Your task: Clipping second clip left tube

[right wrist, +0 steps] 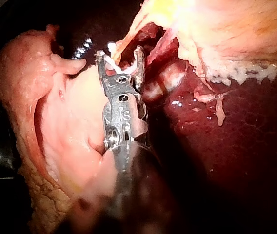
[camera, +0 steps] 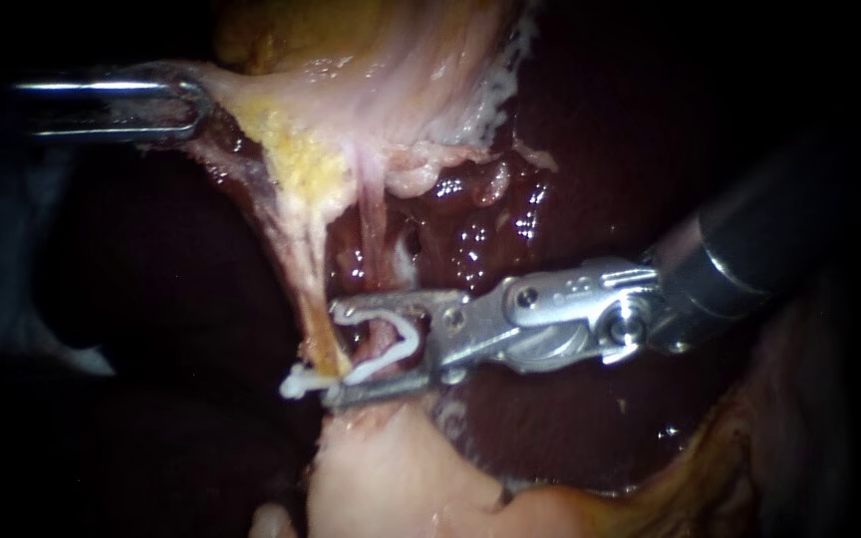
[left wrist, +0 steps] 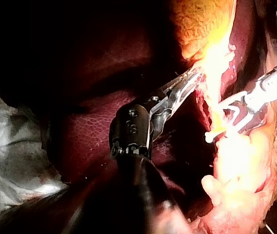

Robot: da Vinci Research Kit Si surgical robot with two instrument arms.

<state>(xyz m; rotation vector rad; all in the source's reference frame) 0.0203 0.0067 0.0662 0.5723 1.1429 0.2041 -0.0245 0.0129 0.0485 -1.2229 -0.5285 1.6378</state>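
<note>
The dark, wet liver (camera: 550, 418) fills the back of the endoscope view. Over it at 12 o'clock hangs the pale, fatty gallbladder (camera: 371, 90), pinched at 10 o'clock by the closed tool of the left instrument (camera: 191, 100). From 3 o'clock comes the right instrument (camera: 336, 351); its tool stands wide, carrying an open white clip (camera: 413, 337) in both jaws, with the tips at the left tube (camera: 301, 259) near the centre. This thin, stretched cord looks soft, slippery and easy to tear, so I judge the stiff clip should close squarely across it, without pulling.
</note>
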